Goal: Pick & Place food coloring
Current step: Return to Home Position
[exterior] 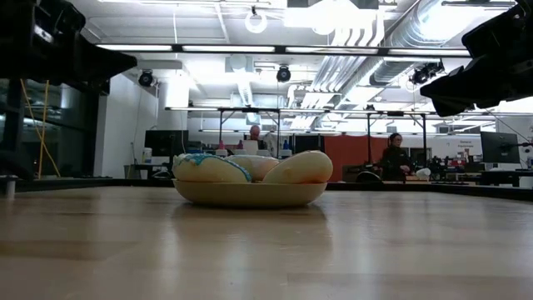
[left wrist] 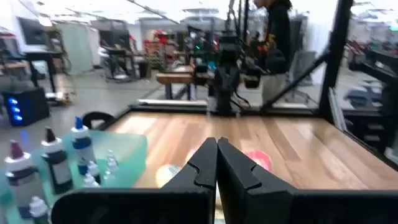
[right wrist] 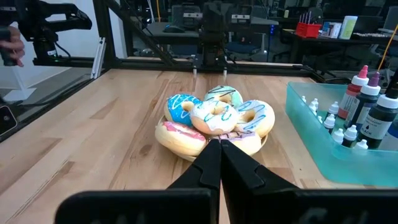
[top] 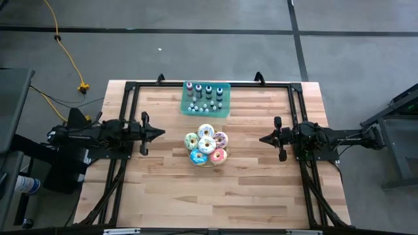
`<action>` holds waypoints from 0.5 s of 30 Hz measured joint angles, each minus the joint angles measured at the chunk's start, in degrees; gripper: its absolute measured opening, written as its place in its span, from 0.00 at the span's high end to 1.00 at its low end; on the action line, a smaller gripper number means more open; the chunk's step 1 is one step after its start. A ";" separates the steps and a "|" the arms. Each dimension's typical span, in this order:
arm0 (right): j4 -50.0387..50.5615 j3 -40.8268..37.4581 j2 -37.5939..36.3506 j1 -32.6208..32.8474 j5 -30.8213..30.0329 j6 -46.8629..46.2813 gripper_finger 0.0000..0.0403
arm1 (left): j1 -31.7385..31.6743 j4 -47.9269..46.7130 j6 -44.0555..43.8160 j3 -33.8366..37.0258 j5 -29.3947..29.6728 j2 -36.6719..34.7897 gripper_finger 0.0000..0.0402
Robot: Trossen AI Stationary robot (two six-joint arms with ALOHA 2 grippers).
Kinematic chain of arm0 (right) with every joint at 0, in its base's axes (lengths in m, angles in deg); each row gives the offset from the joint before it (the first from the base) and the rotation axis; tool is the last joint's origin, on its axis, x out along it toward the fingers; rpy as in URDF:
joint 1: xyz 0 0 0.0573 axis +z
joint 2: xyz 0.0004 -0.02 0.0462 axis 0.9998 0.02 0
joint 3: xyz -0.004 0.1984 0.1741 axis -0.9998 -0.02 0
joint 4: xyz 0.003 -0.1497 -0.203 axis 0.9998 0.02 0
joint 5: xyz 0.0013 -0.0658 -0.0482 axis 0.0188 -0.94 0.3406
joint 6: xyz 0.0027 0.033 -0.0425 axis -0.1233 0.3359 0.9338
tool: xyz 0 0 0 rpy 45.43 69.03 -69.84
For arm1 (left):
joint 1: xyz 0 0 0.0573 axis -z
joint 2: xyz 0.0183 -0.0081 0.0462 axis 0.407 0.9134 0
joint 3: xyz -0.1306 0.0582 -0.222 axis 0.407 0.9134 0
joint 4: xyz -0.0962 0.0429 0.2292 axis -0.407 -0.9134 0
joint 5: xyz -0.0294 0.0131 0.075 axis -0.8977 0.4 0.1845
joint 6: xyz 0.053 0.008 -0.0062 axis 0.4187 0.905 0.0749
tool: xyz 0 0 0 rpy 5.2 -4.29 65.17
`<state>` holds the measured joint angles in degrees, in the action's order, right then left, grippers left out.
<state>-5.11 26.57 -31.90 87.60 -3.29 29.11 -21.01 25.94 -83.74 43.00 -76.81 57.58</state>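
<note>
Table [top: 163, 189]: nearest us in the low view, we saw its wooden top bearing everything.
Left gripper [top: 161, 133]: we found it raised left of the donuts, fingers clenched on nothing.
Right gripper [top: 261, 138]: it faced the donuts from the right, likewise clenched and empty.
Tray [top: 184, 98]: we saw it, teal, by the table edge beyond the donuts.
Donuts [top: 206, 145]: we noted them piled in a bowl [exterior: 250, 194] mid-table.
Food coloring [top: 208, 96]: we saw the bottles standing inside the tray.

Open-plan robotics lab: exposed ceiling ducts [exterior: 398, 32], desk monitors [exterior: 500, 147], taped concrete floor [top: 196, 52].
</note>
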 joint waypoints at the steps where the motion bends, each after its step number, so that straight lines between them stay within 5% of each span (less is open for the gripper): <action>1: 0.00 0.02 0.00 0.00 0.01 0.00 1.00 | 0.00 -0.77 -0.07 0.00 -0.63 -0.02 1.00; 15: 0.00 0.02 0.00 0.00 -0.01 0.00 1.00 | 0.00 -1.29 0.28 0.03 -0.13 0.00 1.00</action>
<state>-5.11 26.59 -31.90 87.60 -3.30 29.11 -21.01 24.64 -83.46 43.03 -76.94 57.58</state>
